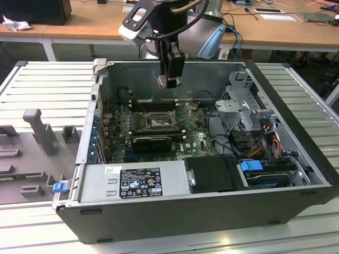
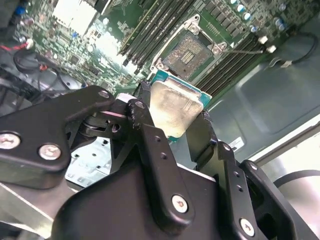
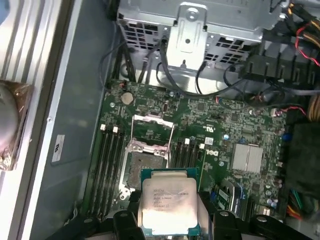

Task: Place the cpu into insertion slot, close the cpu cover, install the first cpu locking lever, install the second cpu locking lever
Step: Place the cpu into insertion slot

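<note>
Right now you're on the first step: your gripper (image 1: 169,79) is clamped on the cpu (image 3: 169,202), poised well above the bare insertion slot (image 3: 145,167), whose cpu cover (image 3: 153,129) stands open. By my judgement, seating it calls for squaring chip to socket.

The arm (image 1: 159,21) reaches down inside the case (image 1: 212,211) near its far edge, gripper (image 1: 168,79) pointing downward, its fingers (image 2: 152,145) clamped on the cpu (image 2: 175,107).

The cpu (image 3: 169,206) has a dull pale metal face, and the case (image 1: 212,79) is smooth matt grey metal
</note>
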